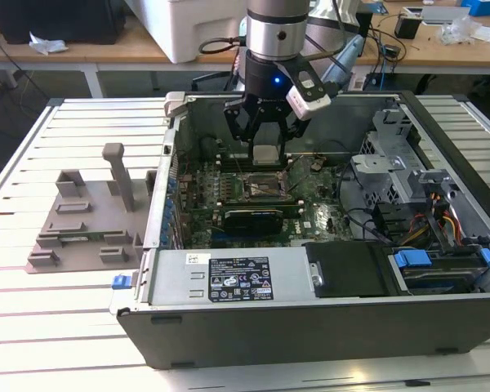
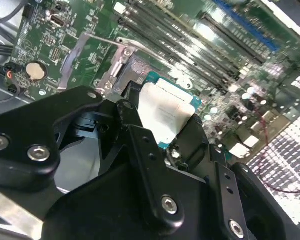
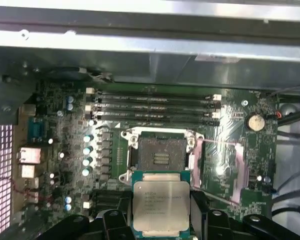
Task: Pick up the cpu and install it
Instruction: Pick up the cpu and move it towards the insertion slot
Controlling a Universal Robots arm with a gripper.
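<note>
My gripper (image 1: 265, 153) hangs inside the open computer case (image 1: 310, 318), shut on the cpu (image 1: 265, 154), a flat square chip with a silvery top. The cpu (image 3: 161, 205) shows between the black fingers (image 3: 112, 220) in both wrist views, with its green rim visible (image 2: 166, 112). Just below and beyond it lies the open socket (image 3: 160, 155) on the green motherboard (image 3: 65, 150), its metal load plate (image 3: 220, 167) swung open to one side. In the exterior view the socket (image 1: 257, 186) sits directly under the gripper, a short gap below the chip.
A grey plastic fixture block (image 1: 86, 216) with an upright post stands on the slatted table at the exterior view's left. Memory slots (image 3: 155, 107) run beside the socket. The power supply (image 1: 229, 282), drive cage (image 1: 408, 180) and cables (image 1: 449, 220) crowd the case.
</note>
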